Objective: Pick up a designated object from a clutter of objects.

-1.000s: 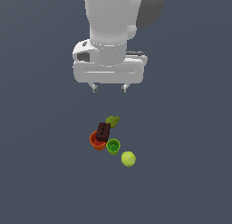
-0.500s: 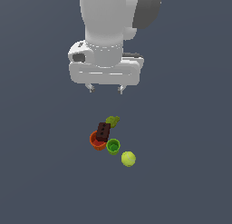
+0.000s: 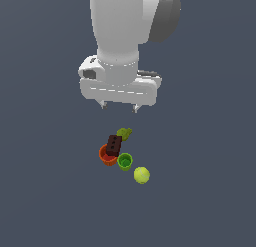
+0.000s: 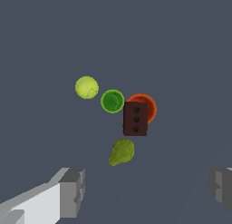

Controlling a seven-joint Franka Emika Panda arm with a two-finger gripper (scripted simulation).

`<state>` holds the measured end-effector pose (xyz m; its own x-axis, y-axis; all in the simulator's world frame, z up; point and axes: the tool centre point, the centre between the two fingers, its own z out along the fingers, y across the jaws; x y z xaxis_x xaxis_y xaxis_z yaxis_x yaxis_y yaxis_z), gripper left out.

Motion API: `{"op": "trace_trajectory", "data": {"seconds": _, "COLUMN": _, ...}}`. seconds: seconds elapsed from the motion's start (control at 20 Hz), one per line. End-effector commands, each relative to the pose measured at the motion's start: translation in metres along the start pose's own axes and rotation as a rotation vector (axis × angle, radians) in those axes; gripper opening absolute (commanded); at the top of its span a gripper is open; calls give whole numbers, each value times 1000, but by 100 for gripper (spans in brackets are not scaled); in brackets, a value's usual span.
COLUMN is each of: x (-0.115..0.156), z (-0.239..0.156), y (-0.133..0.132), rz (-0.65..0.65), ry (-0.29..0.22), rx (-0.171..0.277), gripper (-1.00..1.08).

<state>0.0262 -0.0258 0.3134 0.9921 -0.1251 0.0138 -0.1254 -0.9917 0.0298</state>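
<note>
Gripper (image 3: 119, 107) seemingly wide above ball (image 3: 141, 175).

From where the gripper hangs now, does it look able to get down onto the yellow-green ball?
Probably yes. The gripper is open, well above the pile, and the ball sits apart from the green cup with bare floor around it, so nothing seems to block a descent.

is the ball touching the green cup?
No. In the wrist view the ball sits clear of the green cup, with bare floor between them.

Simulated scene, featureless grey floor (image 3: 45, 191)
</note>
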Motion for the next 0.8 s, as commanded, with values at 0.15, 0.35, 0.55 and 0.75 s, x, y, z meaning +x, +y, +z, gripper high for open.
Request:
{"op": "trace_trajectory", "data": {"seconds": 0.15, "x": 17, "z": 18, "y": -10, "rz": 105, "ry": -2, "rx": 7, "gripper": 100}}
{"op": "trace_trajectory", "data": {"seconds": 0.35, "x": 31, "z": 36, "y": -20, "rz": 201, "ry": -5, "rx": 12, "gripper": 100}}
{"op": "trace_trajectory", "data": {"seconds": 0.55, "x": 44, "z": 55, "y": -30, "rz": 297, "ry": -8, "rx": 16, "gripper": 100}}
{"op": "trace_trajectory", "data": {"seconds": 0.75, "x": 56, "z": 75, "y": -40, "rz": 394, "ry": -11, "rx": 19, "gripper": 100}}
